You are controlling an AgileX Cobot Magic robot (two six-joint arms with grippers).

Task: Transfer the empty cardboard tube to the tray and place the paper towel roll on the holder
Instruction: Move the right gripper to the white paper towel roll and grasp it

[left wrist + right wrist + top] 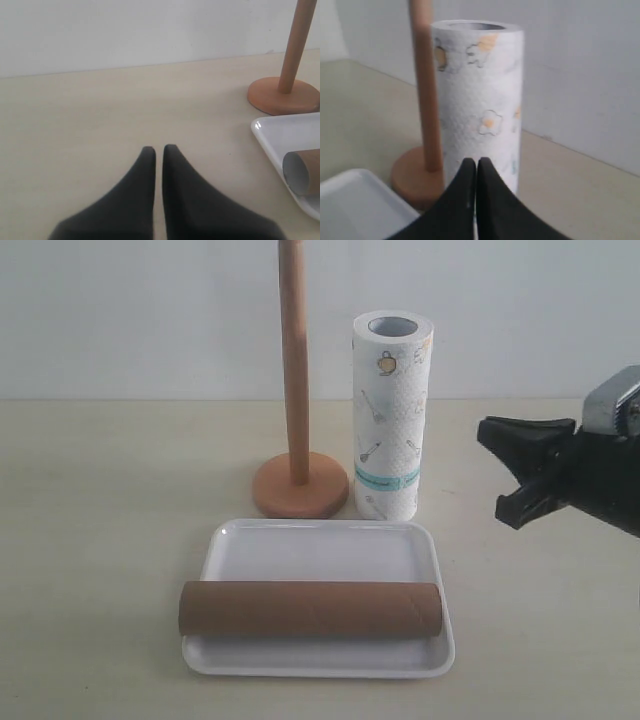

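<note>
In the exterior view we see a white tray (320,548) on a pale table (100,540). The brown tube (310,608) lies on its side across the near part of the tray, reaching from one short rim to the other. From the tray's middle, the wooden holder (297,488) stands at 12 o'clock, just off the far rim, and its rod runs up past the top of the frame. The printed roll (390,410) stands upright on the table at 1 o'clock, right beside the holder's base, with its teal band near the bottom. The rod is bare. At 3 o'clock from the roll, apart from it, the black right gripper (512,468) hangs above the table and points toward the roll. From this side we cannot tell how its jaws stand.

In the left wrist view we see the left gripper (158,150) well above bare table. Its two fingers are drawn together with only a thin slit between them and grasp nothing. Off to one side are the holder's base, a tray corner, and the tube's open, hollow end.

In the right wrist view we see the right gripper's fingers pressed together, clenched and empty. The roll stands just beyond their tips, with the holder's rod beside it and a tray corner nearby.
</note>
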